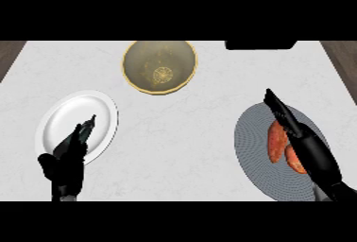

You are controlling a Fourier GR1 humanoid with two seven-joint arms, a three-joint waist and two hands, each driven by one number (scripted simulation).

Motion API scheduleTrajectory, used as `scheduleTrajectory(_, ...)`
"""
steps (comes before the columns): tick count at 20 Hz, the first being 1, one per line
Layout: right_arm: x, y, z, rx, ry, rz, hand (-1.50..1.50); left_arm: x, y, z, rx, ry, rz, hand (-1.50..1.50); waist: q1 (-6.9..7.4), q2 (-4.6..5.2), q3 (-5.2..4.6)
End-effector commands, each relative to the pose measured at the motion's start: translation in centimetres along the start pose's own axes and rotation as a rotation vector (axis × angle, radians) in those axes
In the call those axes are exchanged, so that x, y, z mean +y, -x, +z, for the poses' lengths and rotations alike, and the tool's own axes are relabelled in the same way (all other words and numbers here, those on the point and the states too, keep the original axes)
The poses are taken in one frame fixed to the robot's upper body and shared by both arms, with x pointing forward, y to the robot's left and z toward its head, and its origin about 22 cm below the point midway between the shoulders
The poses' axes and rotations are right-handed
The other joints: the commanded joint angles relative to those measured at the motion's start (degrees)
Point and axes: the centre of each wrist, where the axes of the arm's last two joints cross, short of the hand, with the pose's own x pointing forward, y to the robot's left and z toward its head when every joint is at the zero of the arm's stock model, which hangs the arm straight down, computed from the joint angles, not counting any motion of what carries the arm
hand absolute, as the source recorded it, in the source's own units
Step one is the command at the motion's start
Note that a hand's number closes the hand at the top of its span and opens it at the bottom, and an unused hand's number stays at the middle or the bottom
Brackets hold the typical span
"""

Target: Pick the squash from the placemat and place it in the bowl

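Observation:
An orange-red squash lies on the round grey placemat at the right. My right hand hovers over it with straight fingers pointing up-left, covering its right side; nothing is held. The yellow-brown bowl stands at the back centre and holds nothing. My left hand rests open at the lower left, fingers up, over the near edge of a white plate.
A white plate lies on the left of the pale counter. A dark object sits at the back right edge. Wooden strips show at both far corners.

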Motion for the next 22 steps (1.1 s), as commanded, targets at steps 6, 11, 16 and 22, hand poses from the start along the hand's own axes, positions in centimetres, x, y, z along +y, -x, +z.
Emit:
scheduleTrajectory(6, -1.0, 5.6, 5.7, 0.567, 0.348, -0.025, 1.5, -2.8, -8.3, -2.3, -0.354, 0.209, -0.089, 0.0, -1.45, -0.69, 0.75)
scheduleTrajectory(11, -0.5, 5.9, 6.9, 0.403, 0.909, 0.195, -1.5, -3.2, -6.7, -1.5, -0.287, 0.225, -0.057, 0.0, -3.89, -1.59, 0.98)
scheduleTrajectory(16, 3.5, 3.7, 8.0, 0.213, 1.022, 0.283, -1.5, -4.9, -9.0, -1.9, -0.305, 0.29, -0.084, 0.0, -0.57, -1.08, 0.68)
scheduleTrajectory(22, 2.2, -0.5, 11.0, 0.354, 1.067, 0.428, -1.5, -5.2, -8.3, -1.2, -0.296, 0.302, -0.093, 0.0, 0.35, -0.95, 0.49)
